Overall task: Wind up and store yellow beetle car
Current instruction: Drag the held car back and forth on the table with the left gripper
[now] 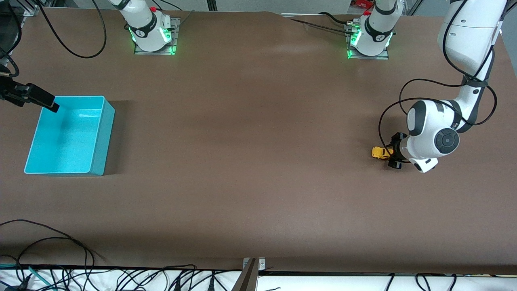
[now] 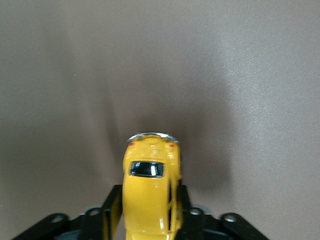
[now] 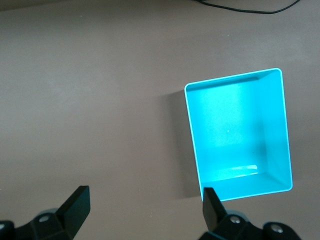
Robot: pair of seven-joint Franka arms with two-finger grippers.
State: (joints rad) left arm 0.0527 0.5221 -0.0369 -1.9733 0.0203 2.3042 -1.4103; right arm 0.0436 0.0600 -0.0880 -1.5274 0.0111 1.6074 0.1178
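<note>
Toward my left arm's end of the brown table (image 1: 258,169), my left gripper (image 1: 388,152) sits low at the tabletop with its black fingers (image 2: 112,210) pinching the small yellow beetle-shaped toy car (image 1: 379,152) on both flanks. From my left wrist camera, the car (image 2: 150,187) shows its rounded roof, a dark window and a chrome bumper, and it juts out past my fingertips with a soft shadow on the table close around it. Whether its wheels touch the table I cannot tell. Seen from the front camera, the car pokes out of my gripper toward nine o'clock, pointing along the table toward my right arm's end.

My right gripper (image 1: 51,106) waits up in the air over the rim of the open turquoise rectangular plastic bin (image 1: 104,139), at the bin's eleven o'clock corner in the front view. My right wrist camera shows its two black fingers (image 3: 76,204) spread wide apart with nothing between them, and the bin (image 3: 286,135) lies below them with only bare turquoise floor inside.

The bin and the car are well apart, at the two ends of the table, the bin at roughly nine o'clock from the car in the front view. Loose black cables (image 1: 48,246) trail along the table's edge nearest the front camera.
</note>
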